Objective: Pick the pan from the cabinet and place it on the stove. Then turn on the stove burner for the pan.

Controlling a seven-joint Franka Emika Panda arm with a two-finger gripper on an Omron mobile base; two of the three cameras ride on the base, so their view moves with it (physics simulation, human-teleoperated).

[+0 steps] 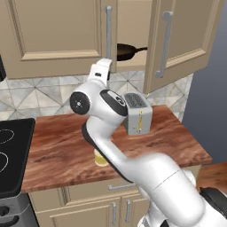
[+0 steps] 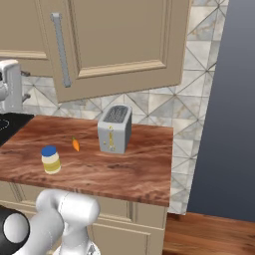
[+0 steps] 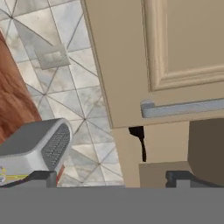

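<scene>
Jaws wide open, your gripper [image 3: 111, 177] holds nothing; the pan [image 1: 125, 51] sits in the open cabinet [image 1: 177, 40] at 12 o'clock above the toaster [image 1: 138, 114].

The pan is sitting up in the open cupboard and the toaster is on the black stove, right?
Not quite. The pan does sit in the open cupboard, but the toaster stands on the brown wooden counter, well apart from the stove. The left base view shows this.
</scene>
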